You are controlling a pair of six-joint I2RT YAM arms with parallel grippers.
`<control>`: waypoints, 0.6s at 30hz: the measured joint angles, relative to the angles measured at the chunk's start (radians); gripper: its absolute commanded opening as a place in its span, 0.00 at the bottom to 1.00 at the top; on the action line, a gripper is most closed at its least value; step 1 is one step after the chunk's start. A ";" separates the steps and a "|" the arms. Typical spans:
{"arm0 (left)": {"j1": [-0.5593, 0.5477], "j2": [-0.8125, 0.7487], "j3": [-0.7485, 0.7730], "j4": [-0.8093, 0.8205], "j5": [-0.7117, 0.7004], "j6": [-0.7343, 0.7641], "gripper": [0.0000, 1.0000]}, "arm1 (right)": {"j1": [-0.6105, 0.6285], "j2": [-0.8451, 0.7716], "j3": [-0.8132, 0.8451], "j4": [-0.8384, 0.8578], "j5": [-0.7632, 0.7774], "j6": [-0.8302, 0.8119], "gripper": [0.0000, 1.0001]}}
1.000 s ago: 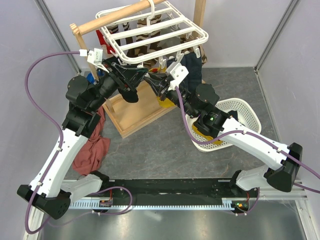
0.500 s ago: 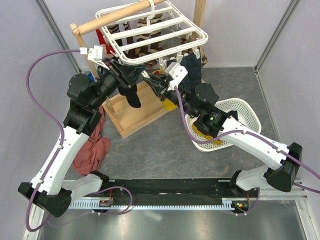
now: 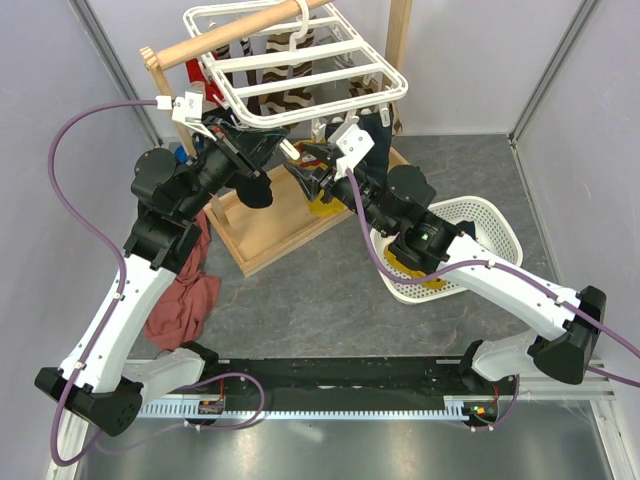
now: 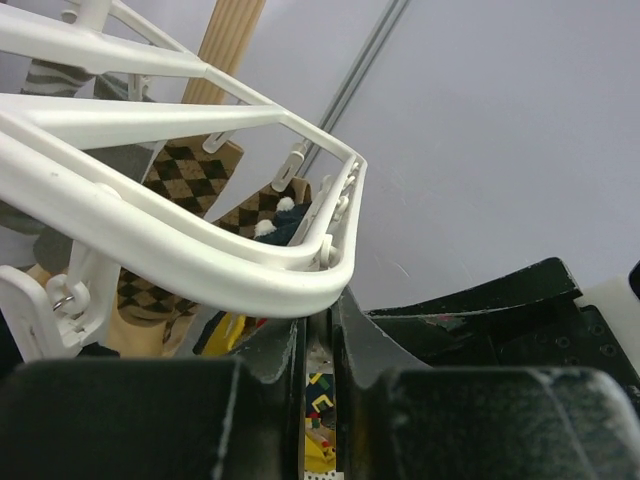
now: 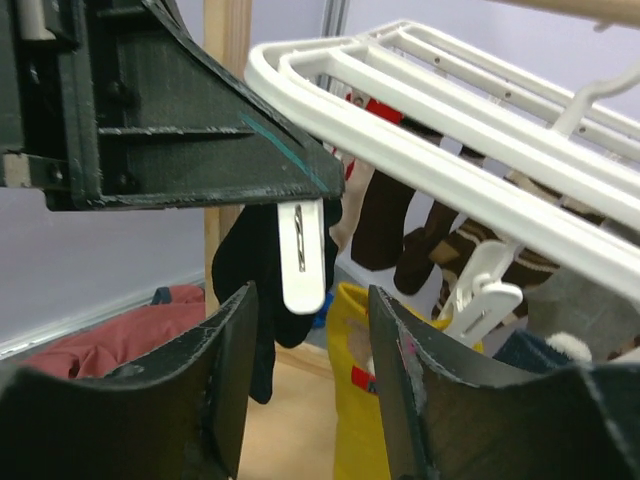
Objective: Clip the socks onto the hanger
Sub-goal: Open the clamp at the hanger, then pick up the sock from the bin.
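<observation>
We see left fingers [image 5: 200,150] clenched on a white plastic clip peg [image 5: 300,255], seven o'clock on the white rectangular plastic hanger [image 4: 200,260]; right fingers [image 5: 230,370] released.

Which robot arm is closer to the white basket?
Right. The right arm reaches right over the white basket; the left arm is far across the floor, beside the red cloth.

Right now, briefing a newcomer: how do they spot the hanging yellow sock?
Find the wooden stand at the back; a white drying frame hangs from it. Below the frame's near edge is the yellow sock, alone among brown socks and a black sock.
</observation>
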 measured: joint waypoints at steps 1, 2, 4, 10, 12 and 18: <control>0.000 0.000 0.000 0.000 0.000 0.002 0.07 | 0.000 -0.002 0.000 -0.012 0.008 0.003 0.60; 0.000 -0.001 0.000 -0.002 0.000 0.003 0.07 | 0.000 -0.006 0.000 -0.035 0.025 0.004 0.64; 0.000 -0.001 0.000 -0.007 0.000 0.006 0.08 | 0.000 -0.019 0.000 -0.075 0.050 0.008 0.67; 0.000 -0.001 0.000 -0.016 -0.002 0.010 0.08 | 0.000 -0.139 -0.005 -0.293 0.206 0.040 0.75; 0.000 -0.001 0.000 -0.016 -0.003 0.010 0.08 | 0.000 -0.188 -0.011 -0.373 0.264 0.063 0.75; 0.000 -0.002 0.003 -0.021 -0.005 0.010 0.08 | -0.033 -0.310 -0.060 -0.639 0.435 0.183 0.75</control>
